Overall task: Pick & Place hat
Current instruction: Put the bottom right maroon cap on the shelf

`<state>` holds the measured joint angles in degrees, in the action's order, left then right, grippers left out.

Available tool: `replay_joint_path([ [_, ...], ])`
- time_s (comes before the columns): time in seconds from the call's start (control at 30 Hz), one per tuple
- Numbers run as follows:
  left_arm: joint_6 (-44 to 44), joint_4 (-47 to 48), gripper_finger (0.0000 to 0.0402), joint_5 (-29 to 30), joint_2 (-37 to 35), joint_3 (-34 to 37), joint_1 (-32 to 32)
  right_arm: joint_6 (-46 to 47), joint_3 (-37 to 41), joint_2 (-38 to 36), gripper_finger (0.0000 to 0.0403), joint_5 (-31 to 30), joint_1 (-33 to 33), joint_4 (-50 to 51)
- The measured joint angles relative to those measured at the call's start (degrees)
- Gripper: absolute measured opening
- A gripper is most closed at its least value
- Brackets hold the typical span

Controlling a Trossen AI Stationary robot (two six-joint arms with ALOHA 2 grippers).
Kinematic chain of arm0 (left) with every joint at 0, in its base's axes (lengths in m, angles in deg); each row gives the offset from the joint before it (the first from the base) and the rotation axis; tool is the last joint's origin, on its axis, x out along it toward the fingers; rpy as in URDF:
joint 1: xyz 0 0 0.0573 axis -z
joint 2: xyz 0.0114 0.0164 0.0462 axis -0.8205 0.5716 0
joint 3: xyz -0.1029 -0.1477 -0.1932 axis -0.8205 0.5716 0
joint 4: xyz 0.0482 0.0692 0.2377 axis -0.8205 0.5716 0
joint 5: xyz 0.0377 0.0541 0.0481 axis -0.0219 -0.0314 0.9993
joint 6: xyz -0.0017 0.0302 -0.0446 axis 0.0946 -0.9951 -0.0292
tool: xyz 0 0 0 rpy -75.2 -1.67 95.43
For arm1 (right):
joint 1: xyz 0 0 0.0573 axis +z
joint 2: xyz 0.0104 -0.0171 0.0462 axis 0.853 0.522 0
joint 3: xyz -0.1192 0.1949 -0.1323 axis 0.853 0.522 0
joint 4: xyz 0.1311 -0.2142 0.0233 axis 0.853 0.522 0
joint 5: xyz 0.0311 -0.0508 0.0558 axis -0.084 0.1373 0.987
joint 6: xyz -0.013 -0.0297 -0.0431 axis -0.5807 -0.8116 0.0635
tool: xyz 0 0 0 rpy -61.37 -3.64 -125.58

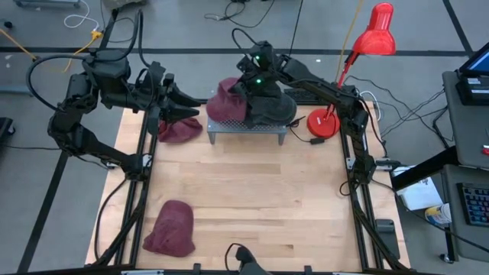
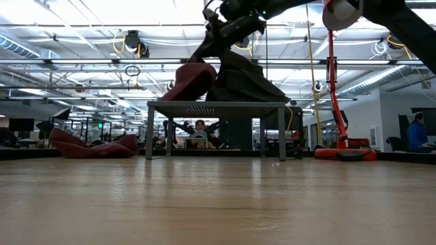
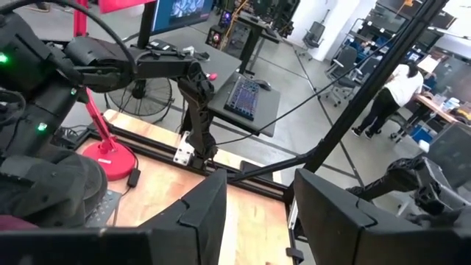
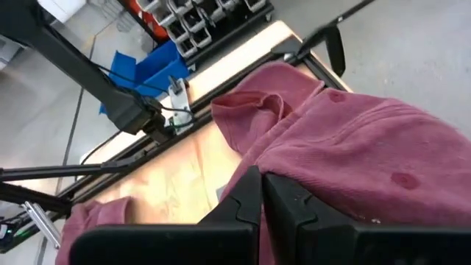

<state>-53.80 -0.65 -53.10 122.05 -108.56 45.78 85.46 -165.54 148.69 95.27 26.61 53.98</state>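
A maroon hat (image 1: 224,103) sits at the left end of a small metal rack (image 1: 246,128), next to a dark hat (image 1: 272,108) lying on the rack top. My right gripper (image 4: 262,197) is over the rack and shut on the maroon hat. A second maroon hat (image 1: 179,131) lies on the table left of the rack, and a third (image 1: 170,228) lies near the near-left corner. My left gripper (image 1: 186,102) hovers open above the second hat, touching nothing. My right gripper pinches the maroon hat's upper fabric (image 4: 254,158) between its two shut fingers, slanting down from the table's right. The hat is pulled up into a peak (image 2: 197,66), tilted, with its lower edge (image 2: 172,95) on the rack top. One layer or several, I cannot tell.
A red desk lamp (image 1: 324,122) stands on the table right of the rack, its shade (image 1: 374,33) high over the far edge. Cables run behind the rack. The middle and near right of the wooden table (image 1: 275,198) are bare. People show in the room beyond.
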Motion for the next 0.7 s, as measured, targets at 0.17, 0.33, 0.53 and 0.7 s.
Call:
replay_joint_path([
  [0.17, 0.0, -0.1, 0.0159, 0.4, 0.0, 0.0, 0.0, -1.4, 0.0, -0.1, 0.0000, 0.0, 0.2, 0.4],
  [0.33, 0.1, -0.1, 0.0149, 0.5, 0.0, 0.0, 0.0, -3.4, 0.0, -0.1, 0.0000, -4.7, 0.7, 4.5],
  [0.53, 0.2, -0.1, 0.0140, 0.5, 0.0, 0.0, 0.0, -5.0, 0.0, -0.1, 0.0004, -12.2, 1.3, 6.8],
  [0.7, 0.5, -0.1, 0.0143, 0.5, 0.0, 0.0, 0.0, -3.4, 0.0, -0.4, 0.0046, -12.9, 1.3, 6.1],
])
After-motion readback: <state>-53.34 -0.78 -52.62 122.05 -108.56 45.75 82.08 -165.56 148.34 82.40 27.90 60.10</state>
